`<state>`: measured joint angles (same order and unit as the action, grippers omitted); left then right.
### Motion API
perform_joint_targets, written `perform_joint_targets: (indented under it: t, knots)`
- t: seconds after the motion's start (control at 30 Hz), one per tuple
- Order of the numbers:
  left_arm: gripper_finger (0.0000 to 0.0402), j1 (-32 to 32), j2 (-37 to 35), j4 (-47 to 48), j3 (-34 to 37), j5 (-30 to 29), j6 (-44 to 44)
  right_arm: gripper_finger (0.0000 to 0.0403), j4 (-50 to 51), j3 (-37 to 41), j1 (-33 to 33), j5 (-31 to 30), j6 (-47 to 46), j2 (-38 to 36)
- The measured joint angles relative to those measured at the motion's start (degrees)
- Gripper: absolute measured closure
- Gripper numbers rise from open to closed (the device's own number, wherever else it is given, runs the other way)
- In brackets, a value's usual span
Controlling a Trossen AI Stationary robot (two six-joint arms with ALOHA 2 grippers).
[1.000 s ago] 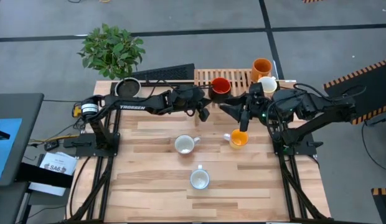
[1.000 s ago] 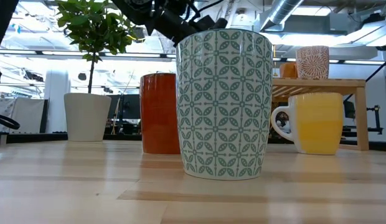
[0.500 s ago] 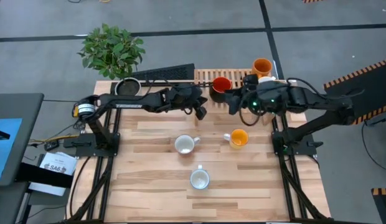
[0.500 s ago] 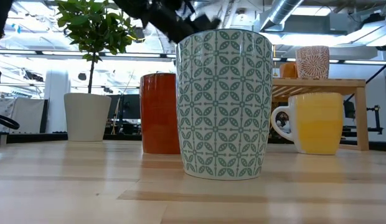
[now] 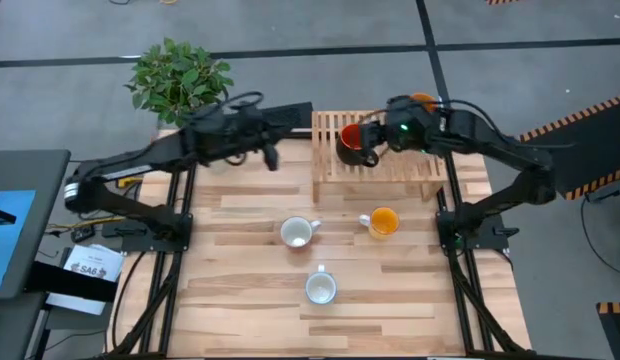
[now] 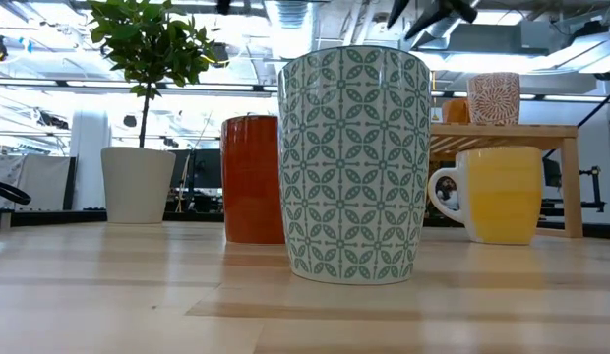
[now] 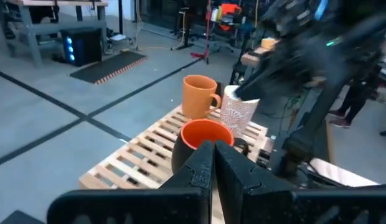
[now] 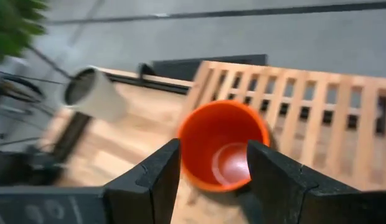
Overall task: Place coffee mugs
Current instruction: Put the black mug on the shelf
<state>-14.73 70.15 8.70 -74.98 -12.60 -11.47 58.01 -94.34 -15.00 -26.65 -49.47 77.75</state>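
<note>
A red mug with a dark outside (image 5: 350, 138) stands on the slatted wooden rack (image 5: 330, 165) at the table's far edge. My right gripper (image 8: 215, 168) hovers open above it, a finger on either side, not touching. Beside it stand the brown-orange mug (image 7: 198, 95) and a patterned cream mug (image 7: 238, 112), the latter hidden under my right arm in the high view. On the table stand the yellow-orange mug (image 5: 383, 221), a white-lined mug (image 5: 297, 232) and a patterned light mug (image 5: 320, 289). My left gripper (image 7: 213, 168) (image 5: 271, 153) is shut and holds nothing, left of the rack.
A grey-white pot (image 8: 93, 94) stands at the far left corner with a leafy plant (image 5: 180, 78) in it, under my left arm. A dark keyboard (image 5: 290, 115) lies beyond the far edge. Bare wood lies along the near edge of the table (image 5: 240, 300).
My left gripper has drawn back from beside the red mug toward the table's far left. My right gripper has moved from above the yellow-orange mug toward the far edge and now hangs over the red mug on the rack. No mug has moved.
</note>
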Motion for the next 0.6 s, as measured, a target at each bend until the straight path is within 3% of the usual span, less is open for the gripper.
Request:
perform_joint_targets:
  t: [0.27,0.6]
  knots:
    - [0.0401,2.02,-6.67,10.36,0.02,-4.58,-3.27,0.0194,5.12,-3.98,-5.51,-0.03,5.0,7.84]
    - [0.0401,3.91,-5.57,13.75,0.23,-5.96,-6.49,0.0194,9.28,-3.96,-6.68,1.34,6.0,12.42]
